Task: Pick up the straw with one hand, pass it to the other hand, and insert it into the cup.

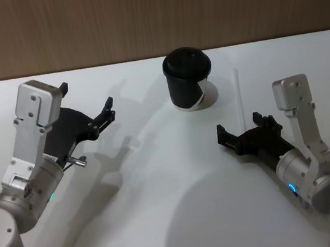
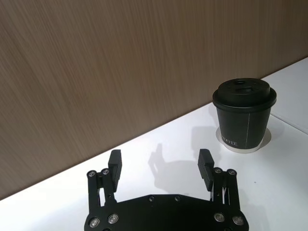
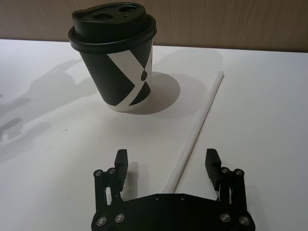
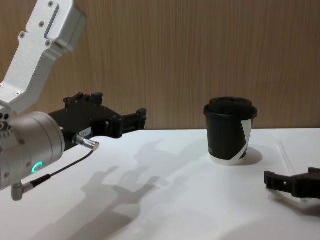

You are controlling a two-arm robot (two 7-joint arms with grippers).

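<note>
**While straw [image 3: 198, 122] lies flat, square the pinch**

As the left pincer [image 2: 160, 161] hangs spread at left, the cup [image 1: 189, 82] stands far centre, straw on the surface [image 1: 165, 210] just right of it, its near end inside the spread right pincer [image 3: 166, 158]. Best to lower level, centre, close gently.

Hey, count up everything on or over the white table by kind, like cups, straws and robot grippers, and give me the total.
Cup: 1
Straw: 1
Grippers: 2, the left gripper and the right gripper, both open
Total: 4
</note>
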